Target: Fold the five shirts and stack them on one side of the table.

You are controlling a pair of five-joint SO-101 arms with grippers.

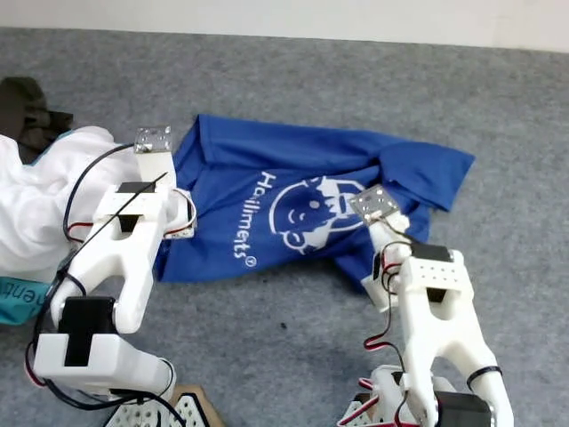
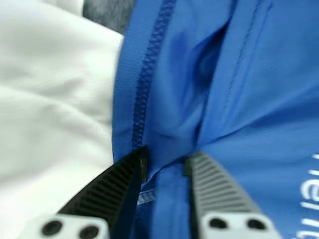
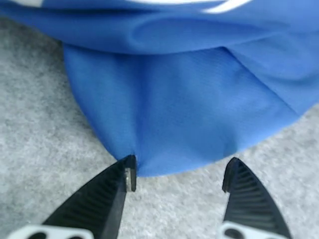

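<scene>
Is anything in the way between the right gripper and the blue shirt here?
Nothing visible. The right gripper is open right at the blue shirt, at its rounded edge, with bare grey table under its fingers. The white clothes lie at the shirt's other end, beside the left gripper.

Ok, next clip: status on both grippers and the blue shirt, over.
Left gripper pinching blue shirt at its stitched edge. Right gripper open at a rounded fold's edge. White cloth bunched against that stitched edge.
</scene>
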